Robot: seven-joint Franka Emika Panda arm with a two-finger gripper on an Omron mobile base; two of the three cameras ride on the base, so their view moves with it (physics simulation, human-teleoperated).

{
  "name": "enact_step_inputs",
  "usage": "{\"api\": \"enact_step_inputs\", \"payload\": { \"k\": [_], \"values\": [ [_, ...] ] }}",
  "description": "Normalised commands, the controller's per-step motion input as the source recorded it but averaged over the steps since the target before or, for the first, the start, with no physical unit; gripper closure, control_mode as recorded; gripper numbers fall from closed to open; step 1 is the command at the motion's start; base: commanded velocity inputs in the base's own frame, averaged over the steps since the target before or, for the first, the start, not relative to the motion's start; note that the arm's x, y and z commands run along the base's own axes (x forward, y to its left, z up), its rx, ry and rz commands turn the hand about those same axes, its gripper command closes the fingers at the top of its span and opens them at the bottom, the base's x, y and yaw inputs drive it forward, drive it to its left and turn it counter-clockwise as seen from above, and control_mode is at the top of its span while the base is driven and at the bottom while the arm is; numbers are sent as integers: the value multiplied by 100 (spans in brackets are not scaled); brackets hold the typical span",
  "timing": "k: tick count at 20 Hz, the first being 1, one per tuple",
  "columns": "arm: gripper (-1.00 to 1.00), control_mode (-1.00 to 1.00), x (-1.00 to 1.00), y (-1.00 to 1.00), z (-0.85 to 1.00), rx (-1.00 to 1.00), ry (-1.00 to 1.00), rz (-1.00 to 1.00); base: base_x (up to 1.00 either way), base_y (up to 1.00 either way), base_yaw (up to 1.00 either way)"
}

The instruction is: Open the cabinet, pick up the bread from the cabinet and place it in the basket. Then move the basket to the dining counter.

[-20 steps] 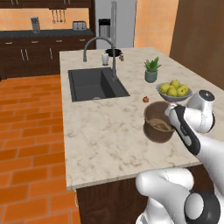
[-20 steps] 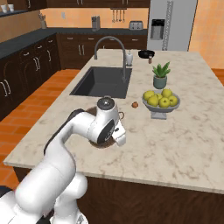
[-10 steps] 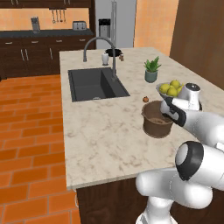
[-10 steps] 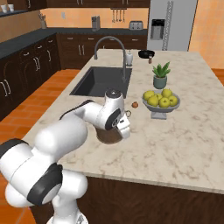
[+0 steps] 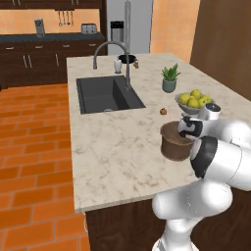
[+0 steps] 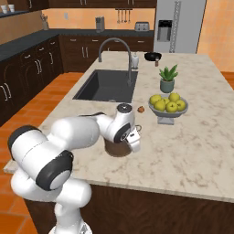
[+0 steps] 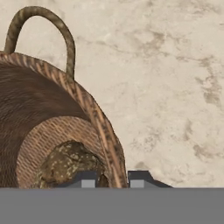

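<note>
Gripper [image 7: 113, 178] first: my two fingertips straddle the basket [image 5: 175, 143] rim, one inside and one outside, clamped on the woven wall at the rim's right side as the hand view shows it.

Largest change: my arm has swung over the last second, unfolding from a raised curl into a lower reach over the near right part of the dining counter [image 5: 112, 152]. With it the basket has shifted slightly toward the near edge, standing upright on the beige stone, near side of the fruit bowl [image 5: 192, 105] and well right of the dark sink [image 5: 108, 93].

Smaller still, the bread [image 7: 70, 164] lies on the basket floor, just beside my inner fingertip.

I judge the carry is essentially finished: bread in the basket, basket on the island, so letting go comes next.

No brand, label or writing is readable anywhere.
</note>
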Motion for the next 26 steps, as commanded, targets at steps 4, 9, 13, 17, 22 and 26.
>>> {"api": "enact_step_inputs", "payload": {
  "k": [4, 9, 13, 17, 22, 26],
  "values": [
    [100, -100, 12, 0, -51, 0, 0, -1, 0, 0, 0],
    [-100, -100, -11, 3, 0, 1, -12, 1, 0, 0, 0],
    [-100, -100, -35, 18, 36, 4, -21, 7, 0, 0, 0],
    [-100, -100, -36, 28, 29, 0, -5, 5, 0, 0, 0],
    [-100, -100, -85, 79, 39, 2, 0, 10, 0, 0, 0],
    [-100, -100, -99, 100, 44, 0, 0, 14, 0, 0, 0]
  ]
}}
